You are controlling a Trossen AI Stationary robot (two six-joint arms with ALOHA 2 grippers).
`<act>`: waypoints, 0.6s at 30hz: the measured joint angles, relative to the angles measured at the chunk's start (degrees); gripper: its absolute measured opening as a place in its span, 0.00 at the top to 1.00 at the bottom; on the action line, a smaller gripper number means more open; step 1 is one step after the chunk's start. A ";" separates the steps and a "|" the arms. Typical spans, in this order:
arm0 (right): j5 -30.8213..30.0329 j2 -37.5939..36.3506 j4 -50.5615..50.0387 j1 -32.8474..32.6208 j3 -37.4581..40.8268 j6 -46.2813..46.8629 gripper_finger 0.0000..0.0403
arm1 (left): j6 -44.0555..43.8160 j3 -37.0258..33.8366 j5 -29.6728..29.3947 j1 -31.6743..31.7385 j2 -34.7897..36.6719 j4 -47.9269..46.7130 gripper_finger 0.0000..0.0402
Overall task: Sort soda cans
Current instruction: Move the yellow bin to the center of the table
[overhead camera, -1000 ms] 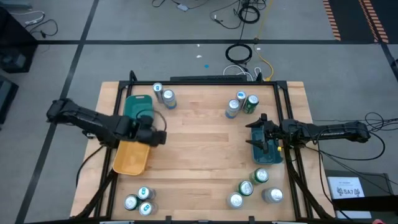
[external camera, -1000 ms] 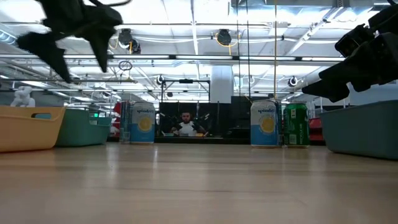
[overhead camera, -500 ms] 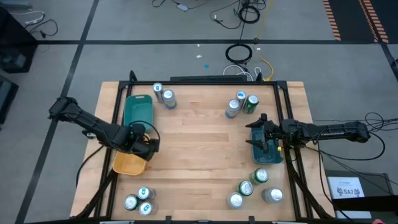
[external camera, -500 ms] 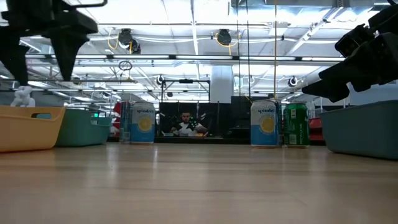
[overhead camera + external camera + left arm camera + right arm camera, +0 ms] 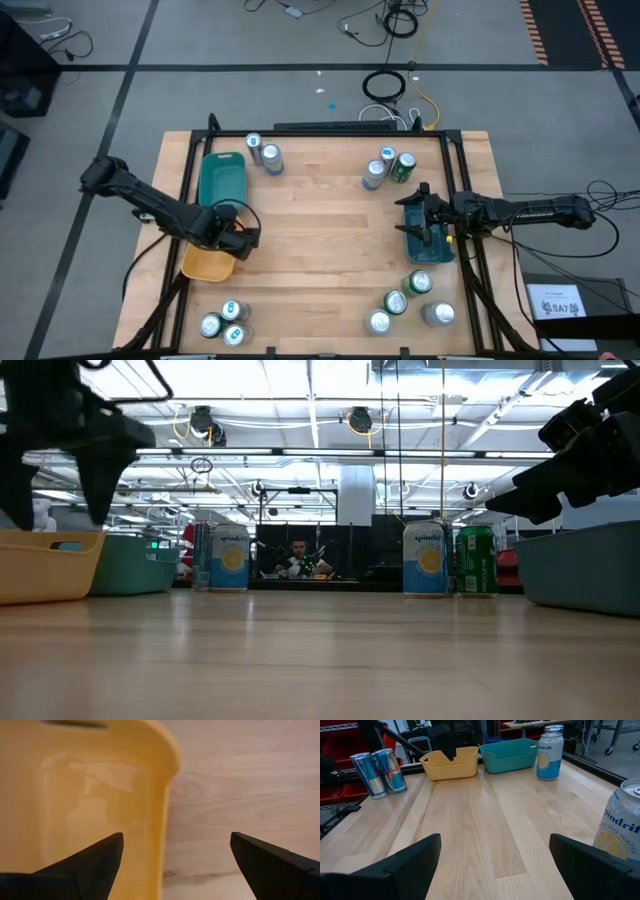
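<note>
Small cylindrical metal soda cans (image 5: 386, 301) with silver tops, blue, silver and green, upright in four clusters: upper left, upper right, lower left, lower right of high view.

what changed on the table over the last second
The left gripper pulled back from above the teal tray toward the near edge and now hangs open over the yellow tray's rim, holding nothing. The right gripper stayed open over the dark tray. No soda cans or trays moved.
</note>
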State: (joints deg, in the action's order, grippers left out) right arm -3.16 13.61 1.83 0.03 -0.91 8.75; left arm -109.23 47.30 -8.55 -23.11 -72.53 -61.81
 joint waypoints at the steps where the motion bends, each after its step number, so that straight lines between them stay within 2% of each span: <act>1: 0.00 0.00 0.01 0.00 0.00 -0.02 0.09 | -0.01 -0.58 0.30 0.01 -0.49 0.75 0.09; 5: 0.00 0.02 0.00 -0.01 0.00 -0.02 0.09 | 0.02 -2.64 3.36 0.27 -3.14 3.97 0.16; 11: 0.01 0.00 0.00 -0.02 0.00 -0.02 0.09 | 0.04 -2.79 4.65 0.26 -8.16 5.21 0.28; 18: 0.01 0.01 0.00 0.00 0.00 0.00 0.09 | 0.52 -2.76 5.28 0.26 -12.35 9.15 0.53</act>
State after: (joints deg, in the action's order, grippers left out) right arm -3.16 13.62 1.83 0.02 -0.91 8.75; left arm -108.71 44.53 -3.27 -22.85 -84.88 -52.66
